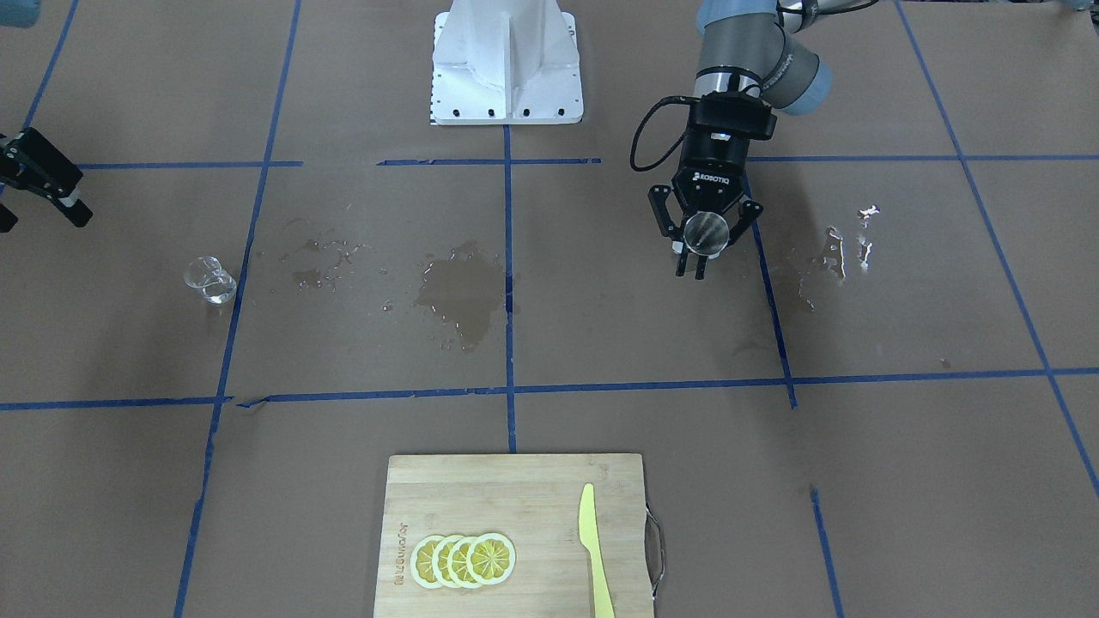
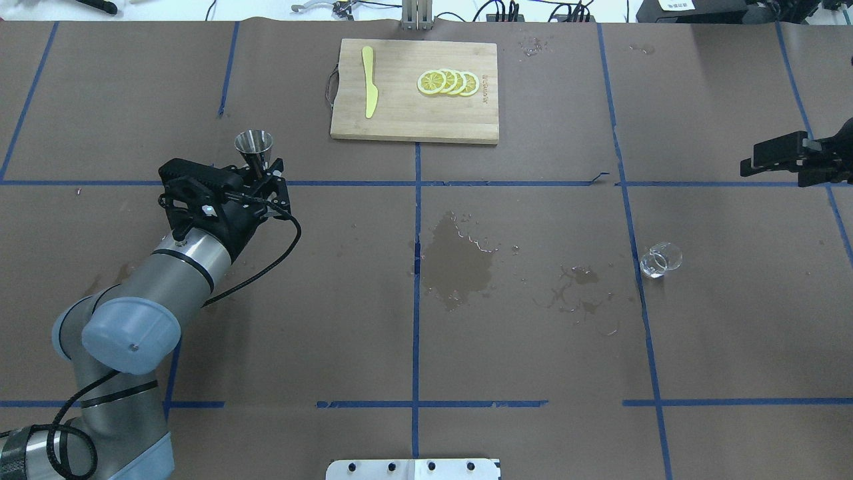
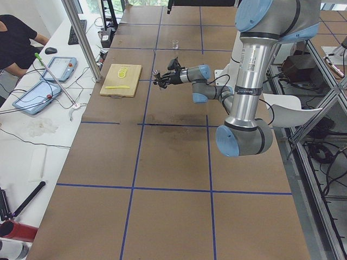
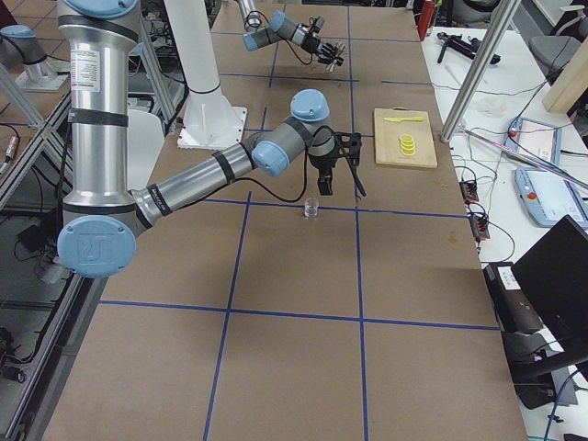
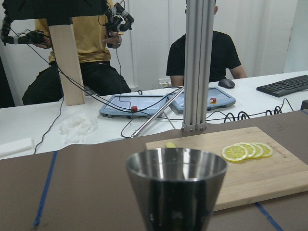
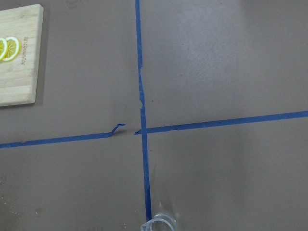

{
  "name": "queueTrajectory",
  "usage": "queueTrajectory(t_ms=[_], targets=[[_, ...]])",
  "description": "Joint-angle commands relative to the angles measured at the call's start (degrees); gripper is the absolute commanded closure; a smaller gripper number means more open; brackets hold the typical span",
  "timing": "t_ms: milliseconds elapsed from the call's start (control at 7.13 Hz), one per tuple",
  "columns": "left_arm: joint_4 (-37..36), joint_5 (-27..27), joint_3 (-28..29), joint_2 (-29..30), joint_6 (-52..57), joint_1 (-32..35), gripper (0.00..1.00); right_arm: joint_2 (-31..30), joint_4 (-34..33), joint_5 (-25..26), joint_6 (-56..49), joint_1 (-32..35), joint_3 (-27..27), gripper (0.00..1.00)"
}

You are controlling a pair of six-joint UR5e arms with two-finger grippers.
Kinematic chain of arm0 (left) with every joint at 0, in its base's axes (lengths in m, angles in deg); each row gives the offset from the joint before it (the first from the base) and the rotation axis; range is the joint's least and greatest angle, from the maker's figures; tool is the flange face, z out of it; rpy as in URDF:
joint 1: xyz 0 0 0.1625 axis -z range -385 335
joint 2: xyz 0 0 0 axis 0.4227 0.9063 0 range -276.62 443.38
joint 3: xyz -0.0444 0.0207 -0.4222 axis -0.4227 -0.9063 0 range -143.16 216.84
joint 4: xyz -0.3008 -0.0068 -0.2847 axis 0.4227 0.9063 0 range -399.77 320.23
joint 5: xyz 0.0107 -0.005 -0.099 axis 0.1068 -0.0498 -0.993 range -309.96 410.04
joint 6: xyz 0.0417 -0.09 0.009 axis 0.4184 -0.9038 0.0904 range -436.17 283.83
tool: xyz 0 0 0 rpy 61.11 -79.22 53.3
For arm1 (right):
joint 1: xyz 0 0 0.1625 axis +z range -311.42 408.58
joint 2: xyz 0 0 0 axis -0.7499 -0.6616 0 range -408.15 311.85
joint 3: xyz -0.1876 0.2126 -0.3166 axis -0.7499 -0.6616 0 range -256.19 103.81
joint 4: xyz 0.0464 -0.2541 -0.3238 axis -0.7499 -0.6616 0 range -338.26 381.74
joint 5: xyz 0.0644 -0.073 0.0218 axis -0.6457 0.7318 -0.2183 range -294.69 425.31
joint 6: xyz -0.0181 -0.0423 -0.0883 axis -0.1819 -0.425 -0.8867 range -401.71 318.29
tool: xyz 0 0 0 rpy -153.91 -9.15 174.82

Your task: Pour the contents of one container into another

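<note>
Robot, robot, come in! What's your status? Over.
Left gripper shut on shiny steel cone cup, upright. Right gripper open, empty. Small clear glass far across table. Only wet puddles between, nothing solid.

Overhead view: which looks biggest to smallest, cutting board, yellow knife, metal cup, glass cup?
cutting board
yellow knife
metal cup and glass cup: about alike; metal one is held nearer the camera.

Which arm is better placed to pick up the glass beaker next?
Right. The right end effector hangs open near the glass beaker; the left end effector grips the metal cup, far away.
</note>
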Motion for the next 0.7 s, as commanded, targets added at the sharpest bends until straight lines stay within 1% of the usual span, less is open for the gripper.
queueTrajectory(t_ms=[0, 140, 280, 421, 561], targets=[[2.28, -5.22, 1.13, 3.48, 6.09, 0.03, 1.0, -0.52, 0.12, 6.43, 4.22, -4.87, 3.12, 0.0], [2.21, -5.23, 1.65, 4.37, 6.91, 0.2, 1.0, -0.79, 0.12, 11.25, 7.71, -8.55, 4.62, 0.0], [2.2, -5.4, 1.74, 5.08, 6.92, 0.64, 1.0, -1.31, 0.12, 17.13, 9.84, -12.76, 6.46, 0.0], [2.2, -6.45, 1.66, 5.35, 6.92, 0.9, 1.0, -5.06, 1.77, 23.54, 9.86, -16.8, 8.83, 0.0], [2.47, -9.24, 1.66, 5.7, 6.92, 1.08, 1.0, -14.84, 15.97, 29.35, 9.86, -20.85, 8.59, 0.0]])
